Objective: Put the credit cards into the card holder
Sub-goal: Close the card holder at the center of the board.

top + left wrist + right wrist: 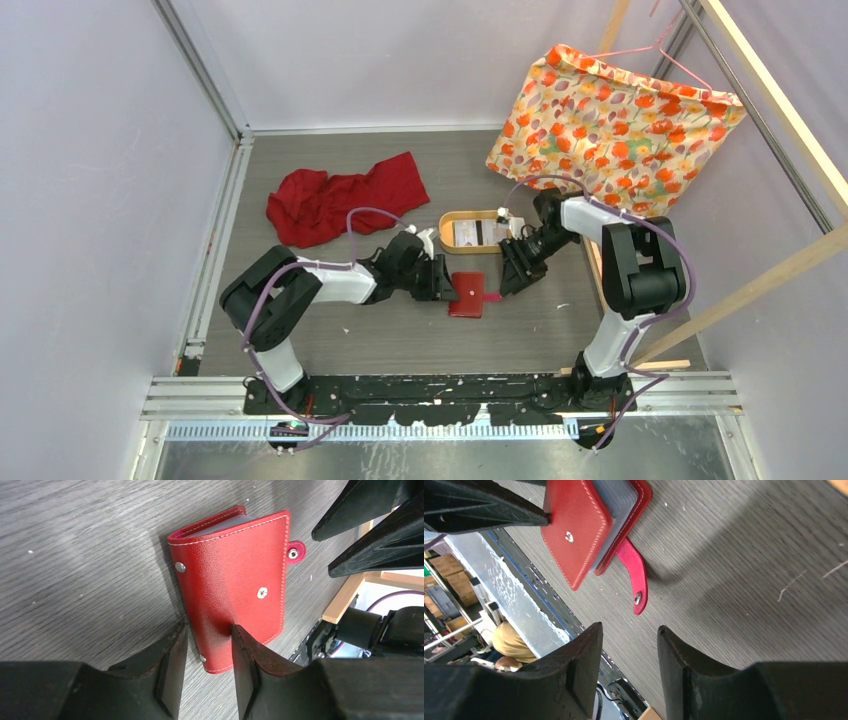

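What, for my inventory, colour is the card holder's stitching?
White, on the red card holder; best in left wrist view.

Honestly, nothing readable anywhere. The credit cards (475,232) in the wooden tray (443,230) have dark print on them, but it's way too small to make out. The card holder (235,590) has a plain red cover.

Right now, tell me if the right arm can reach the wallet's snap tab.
Probably yes: the snap tab sticks out from the card holder, raised off the table, just ahead of the right gripper, whose jaws are open, with nothing between.
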Robot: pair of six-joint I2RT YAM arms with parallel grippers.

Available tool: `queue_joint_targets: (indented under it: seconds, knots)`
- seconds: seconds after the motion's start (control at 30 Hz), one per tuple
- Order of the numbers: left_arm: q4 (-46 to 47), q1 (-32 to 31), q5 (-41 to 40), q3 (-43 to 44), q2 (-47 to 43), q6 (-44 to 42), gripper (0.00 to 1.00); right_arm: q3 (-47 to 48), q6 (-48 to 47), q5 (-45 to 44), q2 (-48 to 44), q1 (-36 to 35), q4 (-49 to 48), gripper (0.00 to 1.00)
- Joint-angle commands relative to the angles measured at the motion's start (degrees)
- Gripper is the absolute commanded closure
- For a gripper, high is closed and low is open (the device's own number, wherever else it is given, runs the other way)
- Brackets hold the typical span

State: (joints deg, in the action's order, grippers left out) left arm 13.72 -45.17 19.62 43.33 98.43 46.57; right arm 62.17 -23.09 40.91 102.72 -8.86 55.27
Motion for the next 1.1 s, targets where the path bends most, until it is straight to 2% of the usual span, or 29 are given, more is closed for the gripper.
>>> queue_joint_targets:
  seconds: [0.0, 0.27, 0.37, 0.47, 0.6, 0.8, 1.07]
  knots:
    - [4.2, -0.91, -0.36, -1.67, 2.2, 3.03, 0.61, 2.38, 1.15, -0.09, 0.59, -0.43, 0.55, 0.53]
    - [6.93, -1.93, -1.92, -3.16, 3.1, 6.15, 0.65, 3.89, 2.25, 0.32, 4.11, -0.46, 0.9, 0.62]
    - [8.8, -2.47, -2.46, -3.91, 3.85, 8.54, 0.67, 3.06, 4.45, -1.77, 2.93, -0.42, -1.71, 0.66]
    - [12.18, -3.47, -3.74, -5.36, 4.81, 12.72, 0.69, 1.57, 6.26, -4.78, 0.04, 0.3, -5.49, 0.65]
    - [15.46, -5.72, -7.77, -6.42, 6.52, 20.81, 0.75, 0.24, 6.97, -3.34, -2.29, 3.07, -7.77, 0.61]
    - [26.89, -11.15, -18.39, -10.19, 11.02, 35.68, 0.79, -0.11, 4.91, -2.12, -3.26, 5.07, -7.19, 0.58]
    - [30.13, -14.43, -24.19, -8.75, 14.3, 40.25, 0.79, -1.66, 3.22, -5.33, -4.93, 7.46, -8.13, 0.57]
